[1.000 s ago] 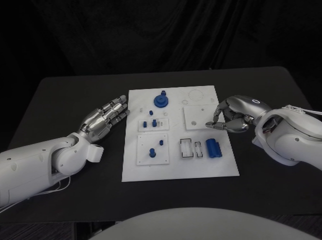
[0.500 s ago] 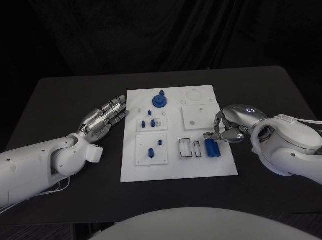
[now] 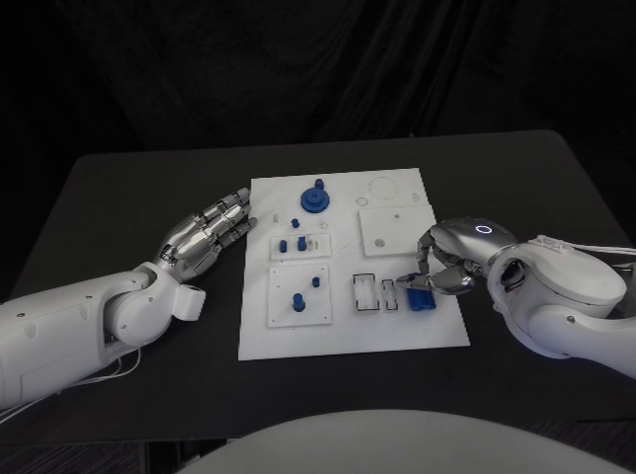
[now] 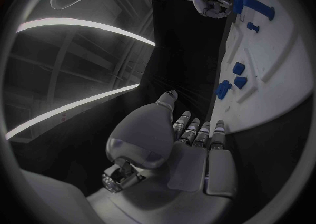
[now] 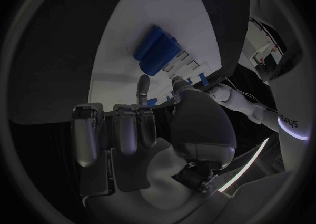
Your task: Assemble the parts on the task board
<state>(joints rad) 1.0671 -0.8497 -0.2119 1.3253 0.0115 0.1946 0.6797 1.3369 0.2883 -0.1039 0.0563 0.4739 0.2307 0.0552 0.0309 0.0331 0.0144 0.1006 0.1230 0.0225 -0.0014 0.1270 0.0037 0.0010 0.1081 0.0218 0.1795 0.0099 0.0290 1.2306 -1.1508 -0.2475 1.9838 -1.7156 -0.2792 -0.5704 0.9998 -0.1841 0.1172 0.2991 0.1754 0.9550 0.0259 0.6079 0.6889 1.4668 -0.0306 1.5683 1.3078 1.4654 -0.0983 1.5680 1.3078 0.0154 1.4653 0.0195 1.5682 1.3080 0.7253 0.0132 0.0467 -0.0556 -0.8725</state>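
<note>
1. The right hand (image 3: 446, 265) hangs over the near right part of the white board (image 3: 350, 336), fingers curled downward with nothing between them that I can see; from the wrist camera the fingertips (image 5: 142, 84) stand just short of the part below, so I judge it empty, about to grasp

2. Right under and just ahead of those fingers lies a blue cylinder (image 3: 421, 299), ribbed, flat on the board near its right edge; whether a finger already touches it I cannot tell

3. Just beside the cylinder, toward the board's middle, are two empty narrow slots (image 3: 376, 294), probably where loose pieces like this belong

4. Farther across, small blue pegs (image 3: 298, 299) stand in a square plate, more pegs (image 3: 301, 242) stand in the plate beyond, and a blue knob (image 3: 317, 199) sits upright at the far end; these look already placed

5. The left hand (image 3: 207, 234) is held above the black table (image 3: 133, 188) just beside the board's left edge, fingers straight and slightly spread, holding nothing

6. My guess: partly done, with the cylinder and the slots left to deal with
</note>
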